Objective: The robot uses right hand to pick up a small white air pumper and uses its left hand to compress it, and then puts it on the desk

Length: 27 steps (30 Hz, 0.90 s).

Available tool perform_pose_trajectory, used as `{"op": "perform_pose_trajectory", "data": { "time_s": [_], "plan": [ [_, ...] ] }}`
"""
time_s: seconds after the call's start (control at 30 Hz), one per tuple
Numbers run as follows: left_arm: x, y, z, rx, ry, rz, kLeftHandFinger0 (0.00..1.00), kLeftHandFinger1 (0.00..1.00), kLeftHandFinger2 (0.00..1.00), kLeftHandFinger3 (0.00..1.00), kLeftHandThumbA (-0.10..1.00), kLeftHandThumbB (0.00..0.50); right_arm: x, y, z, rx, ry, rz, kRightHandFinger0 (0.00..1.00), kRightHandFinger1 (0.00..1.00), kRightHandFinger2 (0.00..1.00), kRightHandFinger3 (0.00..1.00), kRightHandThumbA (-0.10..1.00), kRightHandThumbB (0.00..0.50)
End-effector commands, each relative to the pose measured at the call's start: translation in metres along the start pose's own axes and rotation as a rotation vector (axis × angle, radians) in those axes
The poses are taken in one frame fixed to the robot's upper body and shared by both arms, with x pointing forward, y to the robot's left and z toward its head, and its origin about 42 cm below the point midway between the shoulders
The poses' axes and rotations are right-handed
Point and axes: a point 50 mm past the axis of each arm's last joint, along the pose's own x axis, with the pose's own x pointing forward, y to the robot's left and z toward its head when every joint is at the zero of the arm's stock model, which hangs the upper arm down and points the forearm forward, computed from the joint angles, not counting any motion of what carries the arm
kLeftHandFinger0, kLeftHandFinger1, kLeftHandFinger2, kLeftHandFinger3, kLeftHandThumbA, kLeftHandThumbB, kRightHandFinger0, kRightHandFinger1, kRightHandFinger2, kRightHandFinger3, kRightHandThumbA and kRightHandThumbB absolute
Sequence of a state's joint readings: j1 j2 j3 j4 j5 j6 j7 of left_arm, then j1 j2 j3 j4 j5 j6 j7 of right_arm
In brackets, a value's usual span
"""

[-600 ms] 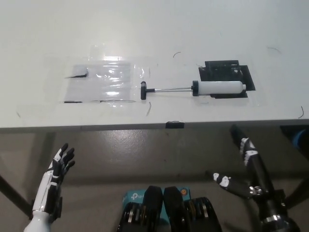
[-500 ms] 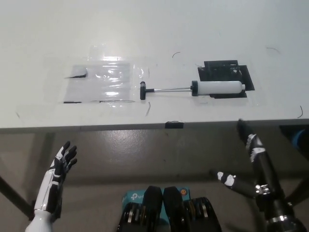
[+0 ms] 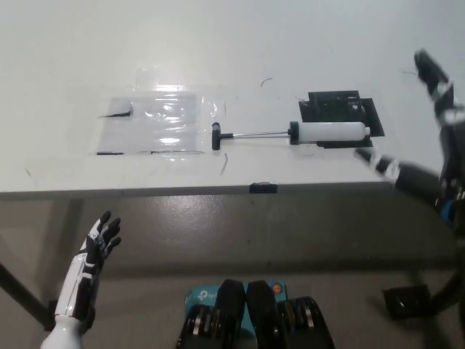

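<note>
The small white air pumper [image 3: 328, 133] lies flat on the white desk [image 3: 218, 43], its body partly on a black mat [image 3: 340, 109]. Its thin rod runs left to a black T-handle [image 3: 216, 137], pulled out. My black right hand [image 3: 436, 138] is raised at the right edge of the head view, open, with spread fingers [image 3: 430, 71] above the desk to the right of the pumper, not touching it. My white left hand [image 3: 91, 258] rests low at the lower left, below the desk's front edge, open and holding nothing.
A clear plastic sheet [image 3: 156, 123] is taped to the desk left of the T-handle. A small black clip [image 3: 263, 187] sits on the desk's front edge. Below the edge, grey floor and a black table leg [image 3: 18, 291] show.
My right hand has risen from below the desk's front edge to well above the desk at the far right, blurred with motion. The left hand has barely shifted. The pumper has not moved.
</note>
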<state>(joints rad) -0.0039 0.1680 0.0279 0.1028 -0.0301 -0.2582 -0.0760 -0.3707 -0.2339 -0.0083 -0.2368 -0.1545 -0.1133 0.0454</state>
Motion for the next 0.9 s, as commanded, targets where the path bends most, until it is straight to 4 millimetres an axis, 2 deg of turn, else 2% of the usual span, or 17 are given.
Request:
{"op": "perform_pose_trajectory", "data": {
  "time_s": [0.0,0.03,0.07,0.1,0.17,0.2,0.23,0.3,0.33,0.37,0.47,0.53,0.57,0.63,0.7,0.87],
  "plan": [
    [0.002,-0.001,0.012,-0.007,-0.037,-0.011,1.00,1.00,1.00,1.00,1.00,0.108,0.068,-0.026,0.014,-0.216,0.148,0.187,1.00,1.00,1.00,1.00,0.87,0.266],
    [0.003,-0.001,0.011,-0.010,-0.038,-0.008,1.00,1.00,1.00,1.00,1.00,0.101,0.083,-0.028,0.013,-0.250,0.150,0.234,1.00,1.00,1.00,1.00,0.86,0.262],
    [0.002,-0.002,0.011,-0.012,-0.037,-0.007,1.00,1.00,1.00,1.00,1.00,0.095,0.089,-0.029,0.012,-0.258,0.158,0.256,1.00,1.00,1.00,1.00,0.87,0.275],
    [0.000,-0.003,0.010,-0.020,-0.034,-0.010,1.00,1.00,1.00,1.00,1.00,0.093,0.107,-0.029,0.006,-0.272,0.182,0.314,1.00,1.00,1.00,1.00,0.85,0.275],
    [0.000,-0.003,0.010,-0.009,-0.038,-0.010,1.00,1.00,1.00,1.00,1.00,0.101,0.123,-0.027,-0.001,-0.258,0.221,0.364,1.00,1.00,1.00,1.00,0.85,0.294],
    [-0.001,-0.003,0.010,-0.015,-0.037,-0.015,1.00,1.00,1.00,1.00,1.00,0.104,0.138,-0.025,-0.006,-0.313,0.257,0.428,1.00,1.00,1.00,1.00,0.91,0.321],
    [-0.001,-0.003,0.010,-0.019,-0.037,-0.017,1.00,1.00,1.00,1.00,1.00,0.104,0.144,-0.025,-0.007,-0.323,0.271,0.450,1.00,1.00,1.00,1.00,0.92,0.323],
    [-0.001,-0.004,0.010,-0.025,-0.032,-0.017,1.00,1.00,1.00,1.00,1.00,0.103,0.164,-0.023,-0.016,-0.362,0.326,0.526,1.00,1.00,1.00,1.00,0.93,0.305],
    [0.001,-0.001,0.012,-0.016,-0.037,-0.014,1.00,1.00,1.00,1.00,1.00,0.095,0.174,-0.021,-0.020,-0.361,0.335,0.543,1.00,1.00,1.00,1.00,0.90,0.282],
    [0.003,-0.002,0.012,-0.010,-0.038,-0.013,1.00,1.00,1.00,1.00,1.00,0.097,0.187,-0.020,-0.026,-0.362,0.377,0.566,1.00,1.00,1.00,1.00,0.89,0.287],
    [0.002,0.000,0.013,0.004,-0.037,-0.015,1.00,1.00,1.00,1.00,1.00,0.092,0.198,-0.017,-0.033,-0.381,0.438,0.586,1.00,1.00,1.00,1.00,0.87,0.284],
    [0.002,0.000,0.013,0.003,-0.031,-0.018,1.00,1.00,1.00,1.00,1.00,0.103,0.209,-0.015,-0.039,-0.406,0.463,0.609,1.00,1.00,1.00,1.00,0.87,0.326],
    [0.002,0.000,0.012,0.001,-0.032,-0.018,1.00,1.00,1.00,1.00,1.00,0.101,0.215,-0.013,-0.043,-0.444,0.482,0.625,1.00,1.00,1.00,1.00,0.91,0.347],
    [0.002,0.000,0.013,-0.008,-0.030,-0.022,1.00,1.00,1.00,1.00,1.00,0.104,0.222,-0.010,-0.046,-0.444,0.523,0.642,1.00,1.00,1.00,1.00,0.91,0.357],
    [0.002,0.001,0.014,-0.009,-0.032,-0.016,1.00,1.00,1.00,1.00,1.00,0.103,0.232,-0.003,-0.049,-0.437,0.580,0.662,1.00,1.00,1.00,1.00,0.89,0.389],
    [0.001,0.003,0.015,0.006,-0.030,-0.013,1.00,1.00,1.00,1.00,1.00,0.115,0.240,0.008,-0.057,-0.372,0.656,0.702,1.00,1.00,1.00,1.00,0.82,0.349]
  ]
}}
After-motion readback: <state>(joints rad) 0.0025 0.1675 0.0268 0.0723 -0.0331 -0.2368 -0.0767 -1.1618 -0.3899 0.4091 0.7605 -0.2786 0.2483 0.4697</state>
